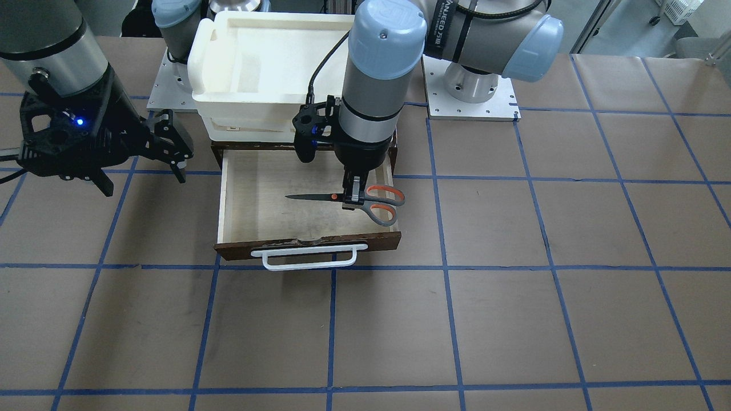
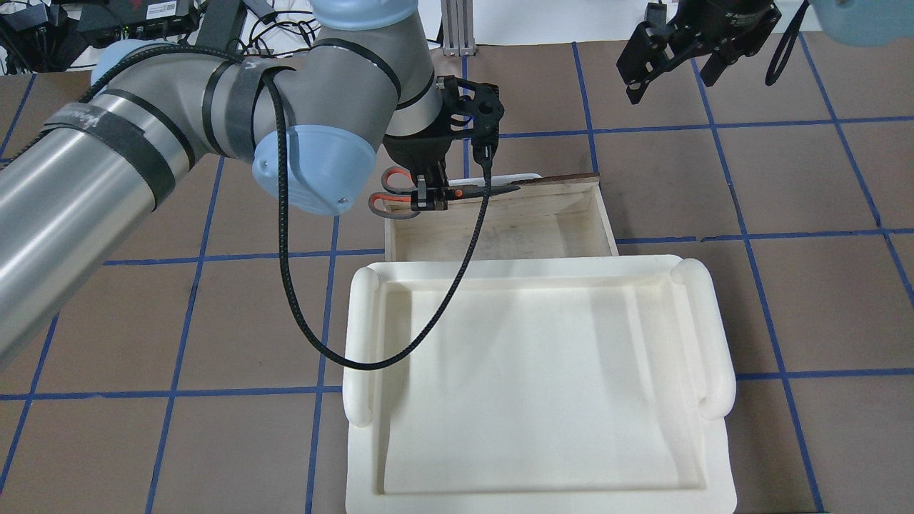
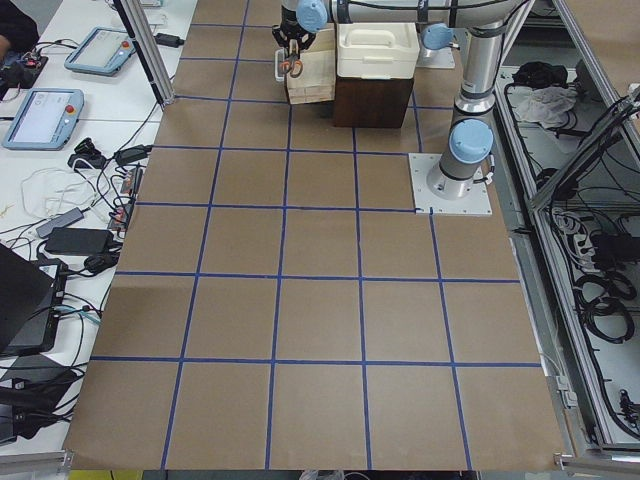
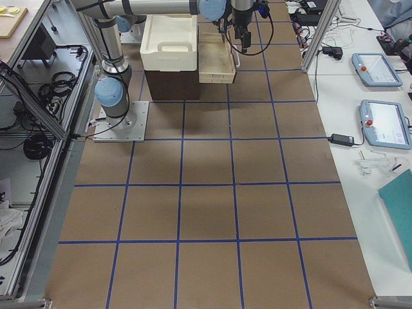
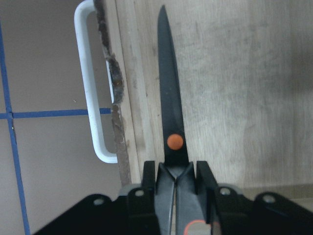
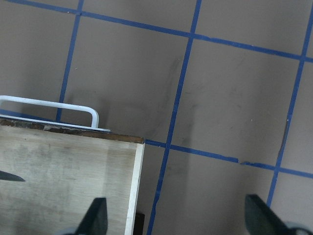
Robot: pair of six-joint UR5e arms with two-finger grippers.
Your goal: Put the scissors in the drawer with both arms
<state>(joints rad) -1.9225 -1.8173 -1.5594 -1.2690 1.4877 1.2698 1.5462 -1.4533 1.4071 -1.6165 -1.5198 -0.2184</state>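
The scissors [image 1: 342, 198] have dark blades, grey handles with orange inner loops and an orange pivot dot [image 5: 174, 141]. My left gripper [image 1: 354, 198] is shut on the scissors just behind the pivot and holds them level above the open drawer [image 1: 251, 197], blades pointing along its front. The drawer shows its pale plywood floor [image 2: 500, 221] and white bar handle [image 1: 311, 257]. My right gripper [image 1: 174, 157] is open and empty, raised off to the side of the drawer. In the right wrist view the drawer corner [image 6: 132, 147] and a blade tip [image 6: 10, 176] show.
A cream-white plastic tray [image 2: 535, 378] sits on top of the dark-brown cabinet [image 4: 170, 84] behind the drawer. The brown table [image 1: 514, 319] has a blue tape grid. Arm base plates [image 1: 471, 103] stand beside the cabinet. Tablets and cables lie on side benches [image 3: 60, 110].
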